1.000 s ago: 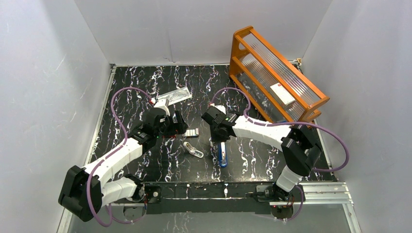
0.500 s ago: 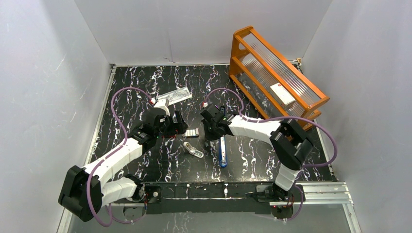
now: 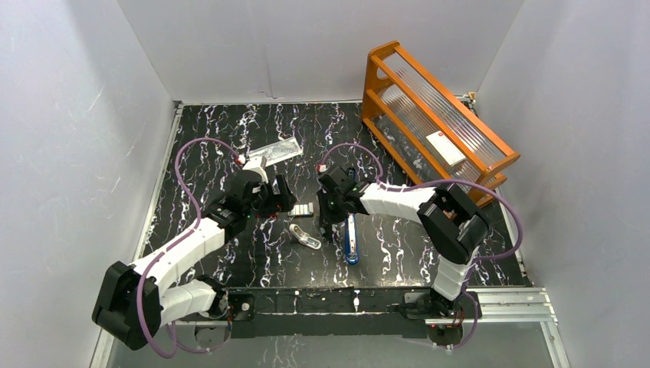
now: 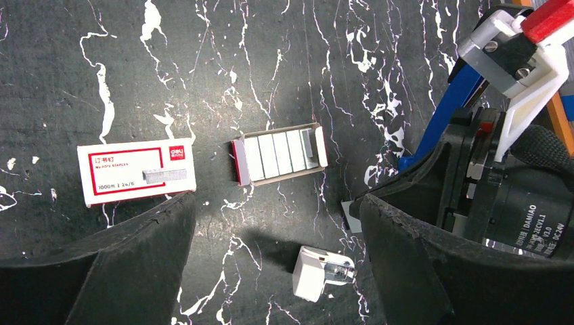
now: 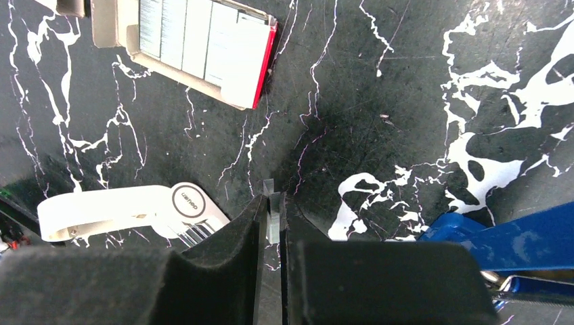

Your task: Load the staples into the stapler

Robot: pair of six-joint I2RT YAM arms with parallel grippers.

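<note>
The staples (image 4: 281, 154) lie as grey strips side by side in an open cardboard tray (image 3: 303, 209), also in the right wrist view (image 5: 183, 40). The blue stapler (image 3: 350, 239) lies on the table just right of my right gripper; its blue arm shows in both wrist views (image 4: 447, 112) (image 5: 521, 240). My right gripper (image 5: 273, 230) (image 3: 328, 222) is shut on a thin grey strip of staples (image 5: 273, 210), held on edge low over the table. My left gripper (image 4: 274, 261) (image 3: 282, 201) is open and empty above the table, near the tray.
A red-and-white staple box (image 4: 135, 172) lies left of the tray. A white-silver gadget (image 4: 322, 273) (image 5: 128, 210) (image 3: 305, 236) lies between the grippers. An orange rack (image 3: 433, 115) stands at the back right, and a clear packet (image 3: 274, 150) lies at the back.
My right gripper has moved left, off the stapler's far end towards the white gadget, and its forearm has swung. The left arm has not moved.
</note>
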